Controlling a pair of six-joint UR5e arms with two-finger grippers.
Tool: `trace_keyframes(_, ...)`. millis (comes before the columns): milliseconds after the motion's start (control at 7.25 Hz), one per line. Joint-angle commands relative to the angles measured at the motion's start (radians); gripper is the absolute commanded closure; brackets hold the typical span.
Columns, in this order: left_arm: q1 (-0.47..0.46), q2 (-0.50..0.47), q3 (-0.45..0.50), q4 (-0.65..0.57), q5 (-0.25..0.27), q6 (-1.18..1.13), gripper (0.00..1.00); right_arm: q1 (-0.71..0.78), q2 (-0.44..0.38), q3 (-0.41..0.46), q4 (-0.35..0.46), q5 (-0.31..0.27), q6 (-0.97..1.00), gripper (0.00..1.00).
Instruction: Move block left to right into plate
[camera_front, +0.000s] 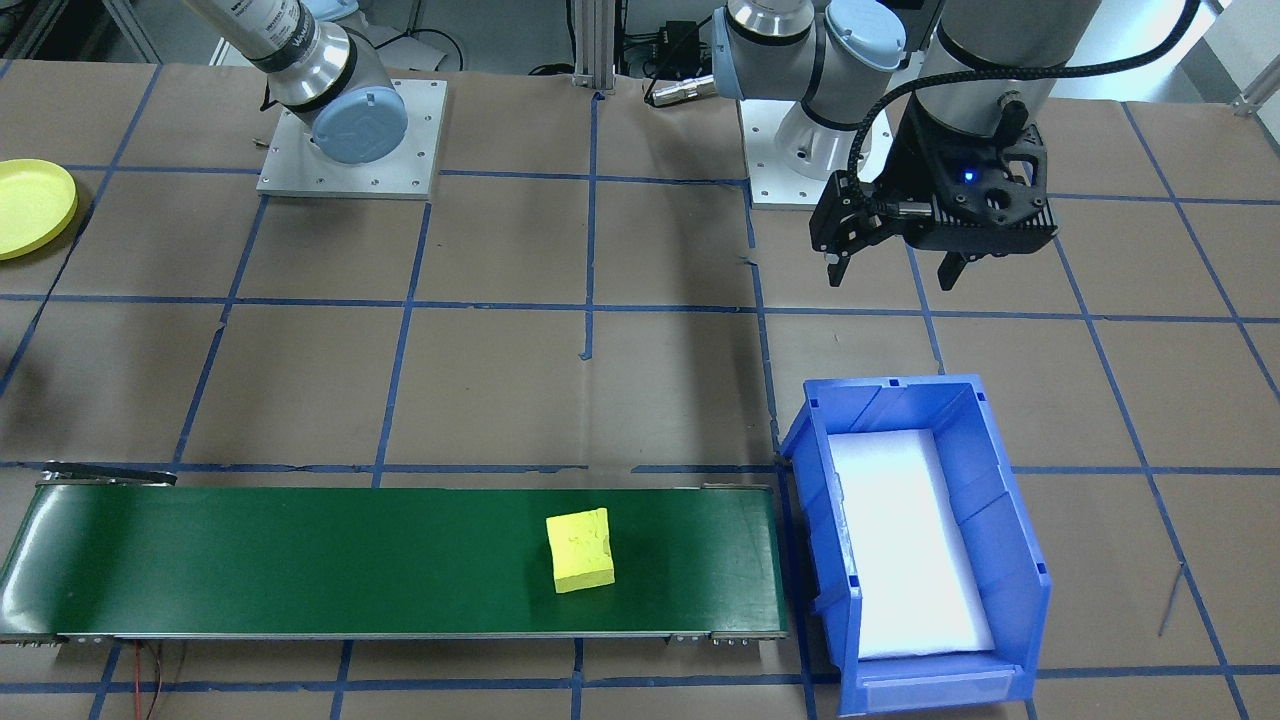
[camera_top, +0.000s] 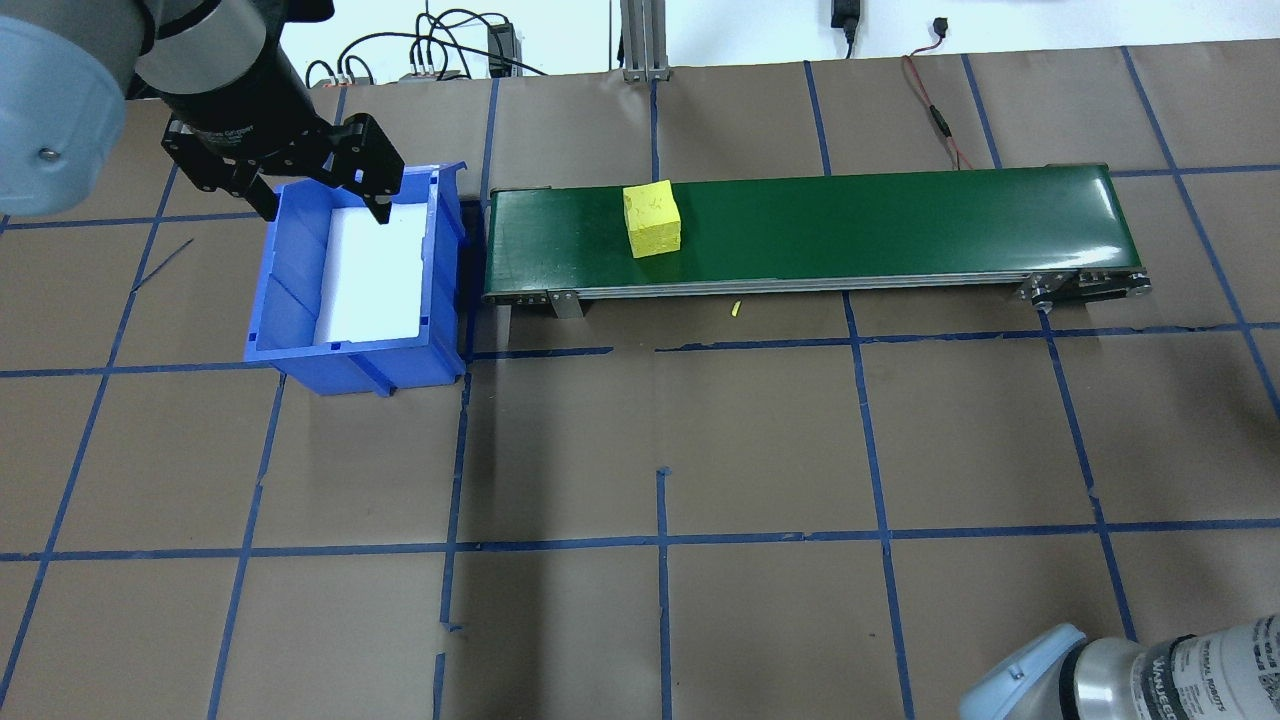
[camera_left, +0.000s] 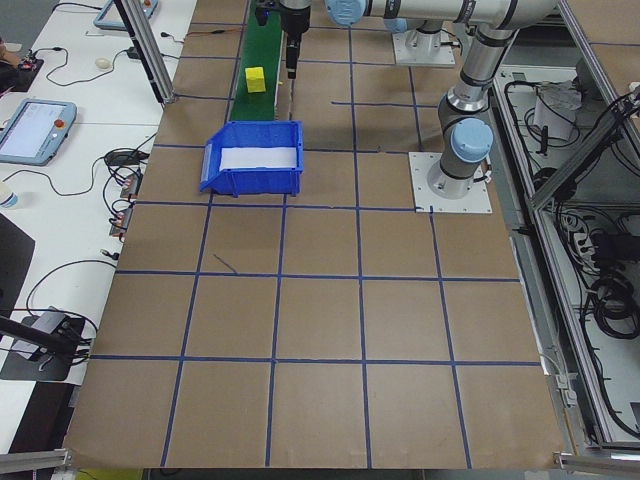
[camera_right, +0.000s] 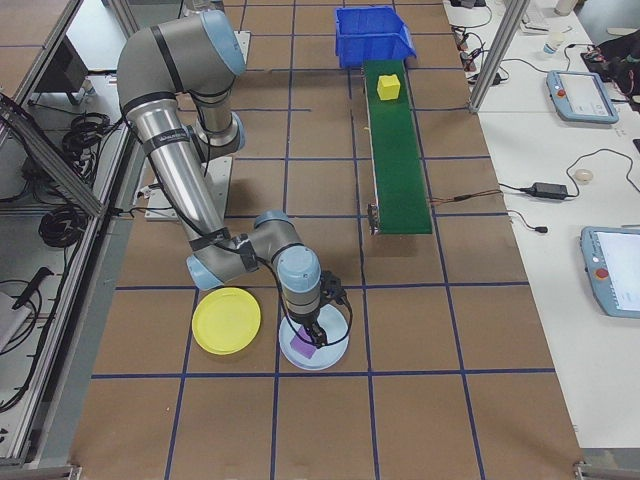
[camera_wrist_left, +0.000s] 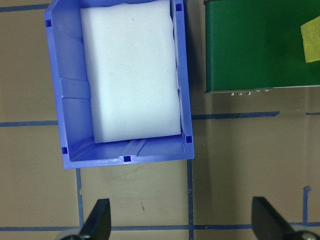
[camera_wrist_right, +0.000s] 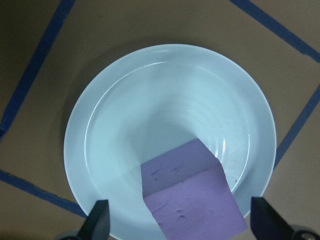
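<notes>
The front-facing camera looks steeply down from across the table, robot bases along its top edge. The overhead camera looks the opposite way; both share the green conveyor (camera_front: 400, 560) and blue bin (camera_front: 915, 540), mirrored side to side. Two distant end cameras look lengthwise down the table, each placing the conveyor in its upper part. The left wrist camera points straight down, close above the bin, belt at upper right. The right wrist camera sits very close over a pale blue plate (camera_wrist_right: 170, 140), filling its frame.
</notes>
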Motion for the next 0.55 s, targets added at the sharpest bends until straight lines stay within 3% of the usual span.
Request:
trace_keyframes(0, -0.004, -0.002, 0.001, -0.004, 0.000, -0.002, 0.00, 0.112, -0.061, -0.004, 0.023, 0.089, 0.147, 0.00)
trace_keyframes(138, -0.002, -0.008, 0.003, -0.002, -0.005, -0.003, 0.00, 0.240, -0.104, -0.010, 0.047, 0.091, 0.263, 0.00)
trace_keyframes(414, -0.001, -0.008, 0.011, -0.010, -0.011, -0.008, 0.00, 0.501, -0.200, -0.029, 0.230, 0.123, 0.661, 0.00)
